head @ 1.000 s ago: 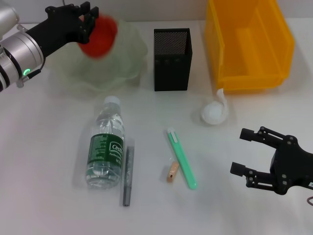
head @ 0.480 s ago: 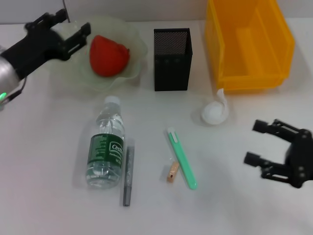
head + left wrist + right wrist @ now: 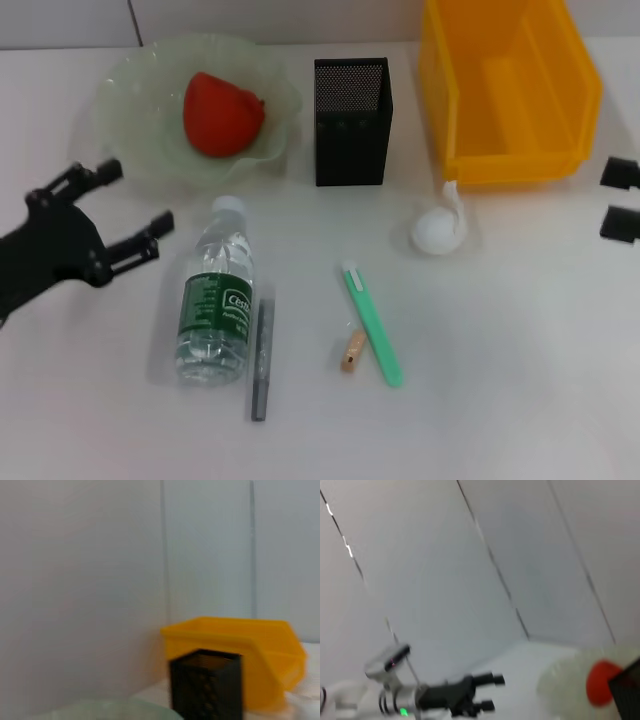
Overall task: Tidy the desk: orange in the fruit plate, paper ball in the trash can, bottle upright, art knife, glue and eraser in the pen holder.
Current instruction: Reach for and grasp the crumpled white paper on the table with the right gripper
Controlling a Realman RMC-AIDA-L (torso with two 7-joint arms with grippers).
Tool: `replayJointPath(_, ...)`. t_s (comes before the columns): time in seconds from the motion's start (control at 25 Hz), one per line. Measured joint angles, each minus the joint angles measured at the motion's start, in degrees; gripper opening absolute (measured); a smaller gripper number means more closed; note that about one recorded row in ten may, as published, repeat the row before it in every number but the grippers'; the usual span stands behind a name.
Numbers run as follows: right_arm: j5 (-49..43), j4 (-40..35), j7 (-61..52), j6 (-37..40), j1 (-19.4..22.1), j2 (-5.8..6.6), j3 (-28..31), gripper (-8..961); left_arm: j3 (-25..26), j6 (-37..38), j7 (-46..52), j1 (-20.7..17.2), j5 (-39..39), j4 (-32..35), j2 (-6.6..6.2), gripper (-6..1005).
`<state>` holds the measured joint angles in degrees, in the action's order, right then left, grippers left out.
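Beside the lying bottle [image 3: 216,307], the left gripper [image 3: 112,217] moves with fingers spread wide, holding nothing.
Bottle points cap away, just right of those fingers; orange [image 3: 222,112] sits in fruit plate [image 3: 125,90]; right gripper [image 3: 620,199] far off, fingers unclear.

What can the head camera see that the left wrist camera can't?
Only the head view shows the orange, the bottle, glue, art knife, eraser, paper ball and both open grippers, left and right. The left wrist view shows the wall behind the desk. Both show the trash can, pen holder and fruit plate.
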<state>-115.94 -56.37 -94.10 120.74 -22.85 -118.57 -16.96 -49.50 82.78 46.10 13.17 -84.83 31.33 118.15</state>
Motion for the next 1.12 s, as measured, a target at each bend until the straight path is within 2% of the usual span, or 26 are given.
replayJointPath(0.12,-1.2,-11.9,-12.0,-1.4,-2.3,-0.24,-7.7,825,-2.6,1.0,0.3,-0.7,0.0,0.0,-0.21,859)
replayJointPath(0.16,-3.1,-19.2,-20.3,-4.3,-3.2,-0.29,-13.4,825,-3.2,1.3,0.4,-0.8,0.0,0.0,-0.24,859)
replayJointPath(0.2,-3.1,-19.2,-20.3,-4.3,-3.2,-0.29,-13.4,825,-3.7,1.4,0.4,-0.8,0.0,0.0,-0.26,859)
replayJointPath(0.32,-9.7,-27.4,-30.2,-9.8,-5.3,-0.17,-22.1,825,-3.9,1.4,0.5,-0.7,0.0,0.0,-0.28,859)
replayJointPath(0.36,-14.3,-28.9,-33.0,-10.6,-7.2,0.19,-26.9,825,-4.2,1.8,0.8,-0.4,-0.3,0.1,-0.32,859)
replayJointPath(0.4,-14.3,-28.9,-33.0,-10.6,-7.2,0.19,-26.9,825,-4.4,2.6,1.4,-0.2,-1.1,0.3,-0.33,859)
replayJointPath(0.48,-21.3,-28.2,-39.3,-11.5,-11.6,0.21,-32.6,825,-4.6,4.1,2.8,0.2,-2.7,1.5,-0.15,859)
replayJointPath(0.52,-21.3,-28.2,-39.3,-11.5,-11.6,0.21,-32.6,825,-4.6,4.1,2.8,0.2,-2.7,1.5,-0.15,859)
replayJointPath(0.56,-25.5,-27.5,-43.6,-12.5,-13.9,-0.20,-35.3,825,-4.7,4.7,3.4,0.6,-3.8,1.9,-0.04,859)
replayJointPath(0.6,-25.5,-27.5,-43.6,-12.5,-13.9,-0.20,-35.3,825,-4.7,4.7,3.4,0.6,-3.8,1.9,-0.04,859)
replayJointPath(0.76,-30.5,-23.9,-52.0,-17.0,-17.1,-0.43,-41.5,824,-4.8,4.8,3.7,1.5,-5.3,2.0,0.13,858)
replayJointPath(1.12,-32.0,-14.1,-55.7,-28.2,-17.8,-0.52,-47.7,823,-4.9,3.8,3.5,2.7,-5.8,1.4,0.31,858)
